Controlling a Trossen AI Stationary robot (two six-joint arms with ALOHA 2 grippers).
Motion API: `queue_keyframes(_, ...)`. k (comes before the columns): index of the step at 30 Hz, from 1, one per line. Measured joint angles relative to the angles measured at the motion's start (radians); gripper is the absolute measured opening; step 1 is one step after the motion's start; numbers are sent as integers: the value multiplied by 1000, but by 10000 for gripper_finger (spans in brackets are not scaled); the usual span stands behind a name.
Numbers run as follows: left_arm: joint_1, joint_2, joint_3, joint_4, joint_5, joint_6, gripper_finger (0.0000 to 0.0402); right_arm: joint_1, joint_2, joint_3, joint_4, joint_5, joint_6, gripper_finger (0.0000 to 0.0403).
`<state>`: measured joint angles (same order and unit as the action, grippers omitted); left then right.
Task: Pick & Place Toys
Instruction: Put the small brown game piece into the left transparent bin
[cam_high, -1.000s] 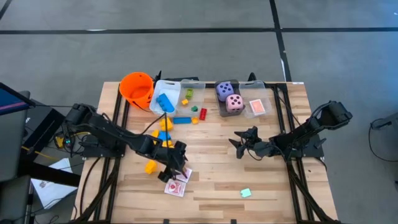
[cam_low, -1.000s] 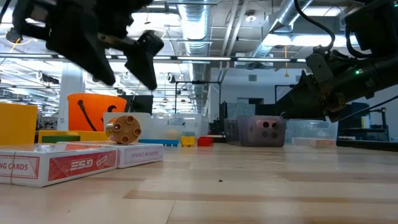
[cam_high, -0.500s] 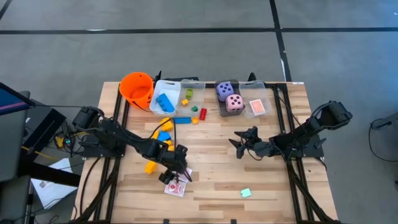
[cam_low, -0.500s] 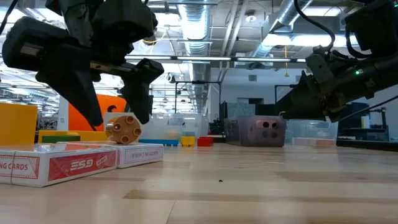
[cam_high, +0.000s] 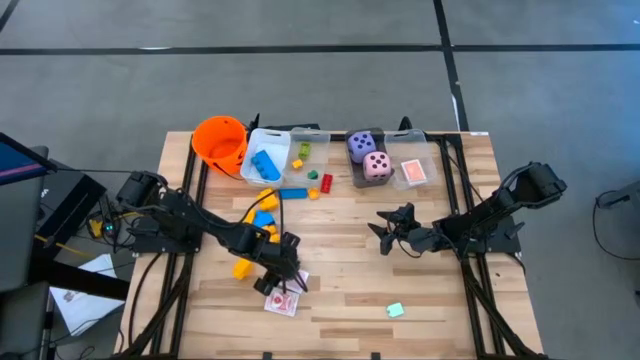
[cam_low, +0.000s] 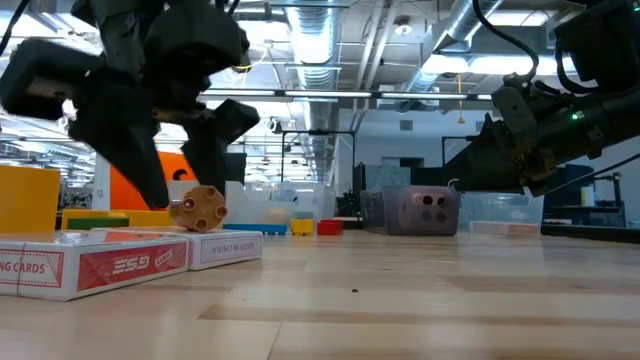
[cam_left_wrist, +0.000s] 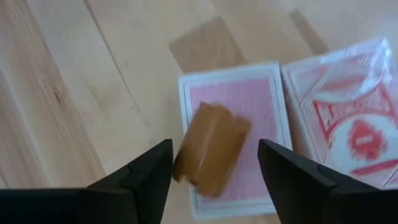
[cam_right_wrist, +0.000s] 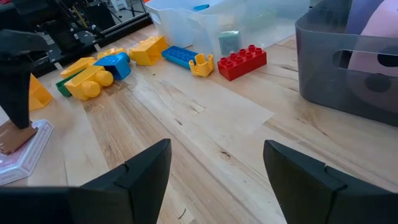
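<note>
From above, we see the left gripper (cam_high: 281, 276) low over the table (cam_high: 440, 300) at about 7 o'clock from its centre, right over the red-patterned playing cards (cam_high: 284, 301). The right gripper (cam_high: 385, 231) waits at 3 o'clock, clear of everything. Loose blocks (cam_high: 262, 212) lie at 10 o'clock; the orange bucket (cam_high: 220, 141) and the clear bins (cam_high: 278, 155) line the 12 o'clock edge, one bin holding the pink die (cam_high: 377, 165) and purple die (cam_high: 361, 145).

At table height, we see the left gripper (cam_low: 177, 175) straddling a small tan block (cam_low: 198, 208) that lies on the card packs (cam_low: 100, 262); its jaws stand apart on either side, and we cannot tell whether they touch it.

Through the left wrist, the tan block (cam_left_wrist: 210, 149) lies between the spread fingers (cam_left_wrist: 146, 171), on a card pack (cam_left_wrist: 242, 112).

Through the right wrist, its fingers (cam_right_wrist: 140, 171) are spread with nothing between them, over bare wood; a red block (cam_right_wrist: 242, 61) lies beyond.
</note>
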<state>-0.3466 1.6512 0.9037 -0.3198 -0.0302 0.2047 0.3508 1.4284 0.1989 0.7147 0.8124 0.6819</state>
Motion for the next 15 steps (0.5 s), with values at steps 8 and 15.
queue_keyframes(8,0,-3,-59,8,-19,-2,192,0,0,0,0,0,0,249)
queue_keyframes(15,7,-7,-62,81,-42,-1,134,0,0,0,0,0,0,249)
